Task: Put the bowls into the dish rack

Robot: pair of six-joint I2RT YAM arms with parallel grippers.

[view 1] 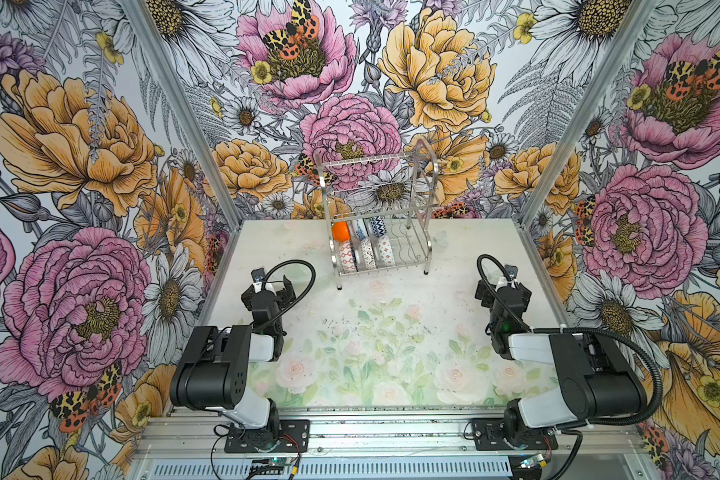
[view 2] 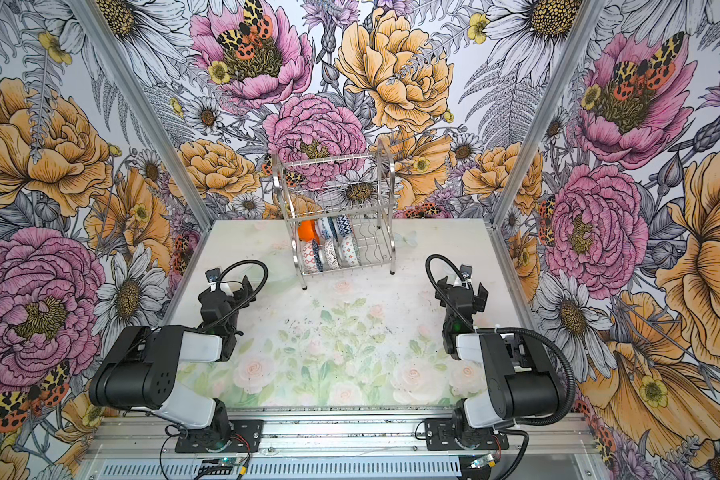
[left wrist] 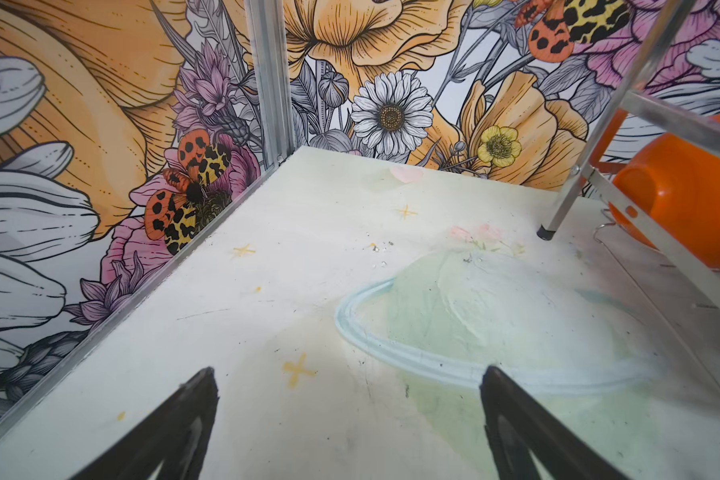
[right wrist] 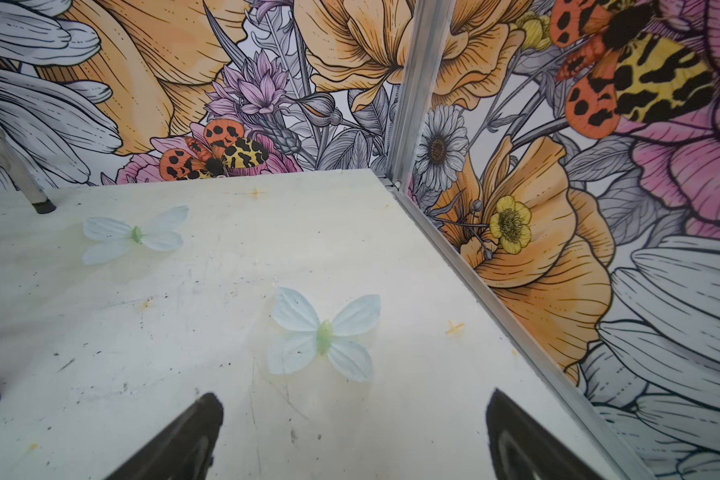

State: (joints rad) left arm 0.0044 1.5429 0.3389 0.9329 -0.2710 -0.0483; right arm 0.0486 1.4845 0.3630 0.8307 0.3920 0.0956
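Left gripper (left wrist: 348,384) gapes wide, empty, over the table (view 1: 391,307). Ahead and to its right stands the rack (view 1: 408,245), with about 6 bowls (view 1: 360,247) on edge in the lower tier, crowded toward the left arm's end. I judge none remains outside. Right gripper (right wrist: 353,409) is equally wide and empty, with the rack ahead-left.

A pale floral tabletop (view 1: 371,357) sits between flower-papered walls (view 1: 80,166) and aluminium posts (view 1: 179,104)
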